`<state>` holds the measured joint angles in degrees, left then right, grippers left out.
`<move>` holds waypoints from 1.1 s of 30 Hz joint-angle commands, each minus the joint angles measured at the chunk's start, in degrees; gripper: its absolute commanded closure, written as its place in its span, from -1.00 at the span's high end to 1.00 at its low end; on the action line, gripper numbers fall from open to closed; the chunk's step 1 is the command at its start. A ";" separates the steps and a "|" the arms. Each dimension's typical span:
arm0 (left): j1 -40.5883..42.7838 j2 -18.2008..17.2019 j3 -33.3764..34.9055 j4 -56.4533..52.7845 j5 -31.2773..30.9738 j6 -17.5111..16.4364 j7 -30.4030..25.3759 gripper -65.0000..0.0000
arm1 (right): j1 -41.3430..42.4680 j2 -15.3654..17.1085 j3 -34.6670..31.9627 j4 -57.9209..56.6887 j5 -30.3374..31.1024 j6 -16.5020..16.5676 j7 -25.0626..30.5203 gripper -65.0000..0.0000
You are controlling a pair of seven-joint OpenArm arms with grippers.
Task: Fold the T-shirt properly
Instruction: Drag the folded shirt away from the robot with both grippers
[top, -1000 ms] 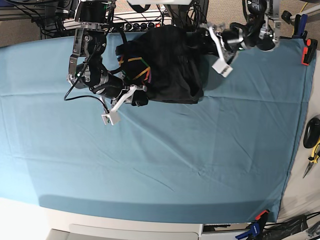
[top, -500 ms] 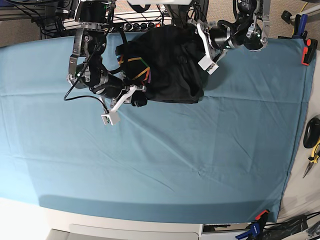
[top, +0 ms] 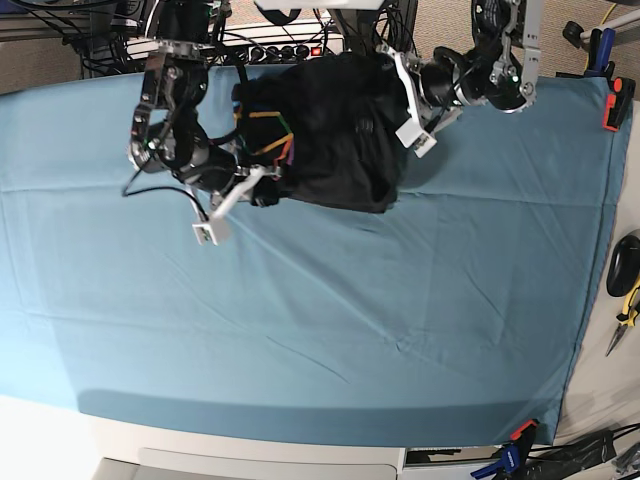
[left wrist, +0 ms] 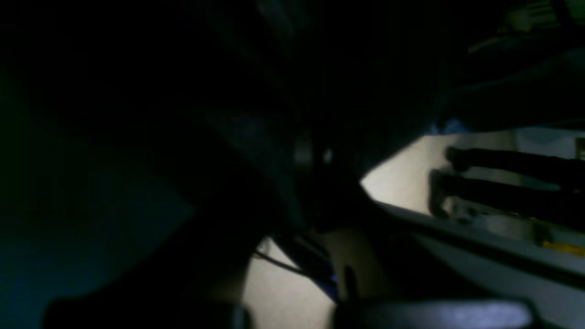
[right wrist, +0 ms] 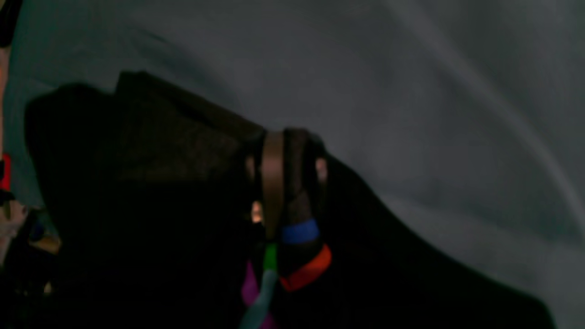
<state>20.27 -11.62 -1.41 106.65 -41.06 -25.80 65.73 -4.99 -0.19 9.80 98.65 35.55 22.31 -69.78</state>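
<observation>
The black T-shirt (top: 335,130) lies bunched at the far middle of the teal table cloth (top: 350,300), with coloured print lines (top: 270,135) showing on its left side. My right gripper (top: 264,190) is shut on the shirt's lower left corner. In the right wrist view its fingers (right wrist: 273,183) pinch a dark fold (right wrist: 160,192) with blue and red print stripes. My left gripper (top: 400,75) is pressed into the shirt's upper right edge. Dark cloth (left wrist: 183,137) fills the left wrist view and hides the jaws.
A power strip (top: 285,50) and cables run behind the shirt at the table's far edge. An orange clamp (top: 615,105) grips the cloth's right corner. Hand tools (top: 628,290) lie off the right edge, and more clamps (top: 515,445) sit at the front right.
The left arm has swung left from beside the shirt onto its right edge, and its jaws have closed. The right arm has shifted slightly up and left, carrying the shirt corner.
</observation>
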 commanded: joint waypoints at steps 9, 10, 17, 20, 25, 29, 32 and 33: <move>-11.82 -0.31 6.27 -5.29 10.32 3.80 -3.89 -1.00 | -9.07 0.17 2.03 8.28 1.55 0.35 0.76 -1.00; -13.51 -0.31 6.78 -6.64 10.32 3.80 -3.87 -1.00 | -10.08 0.17 2.03 8.85 1.60 0.35 0.76 -1.00; -27.02 -0.31 9.94 -18.73 10.23 3.80 -3.61 -1.00 | -15.23 0.13 2.03 9.90 4.33 0.35 1.29 -1.00; -32.81 -0.28 11.52 -23.85 10.21 3.78 -2.95 -1.00 | -16.09 -0.33 1.88 9.90 5.70 0.37 1.62 -1.00; -40.33 -0.31 14.21 -30.10 10.25 3.76 -1.73 -1.00 | -16.11 -1.62 1.79 9.90 5.77 0.37 2.93 -1.00; -43.74 -0.39 14.40 -33.00 10.27 3.76 -0.61 -1.00 | -16.11 -1.75 2.25 9.90 2.60 0.04 5.66 -1.00; -44.74 -0.79 14.40 -34.07 10.25 3.78 -0.52 -1.00 | -16.09 -1.77 2.32 9.90 1.25 -1.38 6.82 -1.00; -44.74 -0.79 14.40 -34.10 10.25 3.78 -0.46 -1.00 | -16.11 -1.90 2.32 9.90 0.94 -1.84 7.15 -1.00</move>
<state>-22.61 -11.44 13.50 72.07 -34.48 -23.57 65.95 -20.82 -2.28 11.84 107.85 37.58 20.69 -61.87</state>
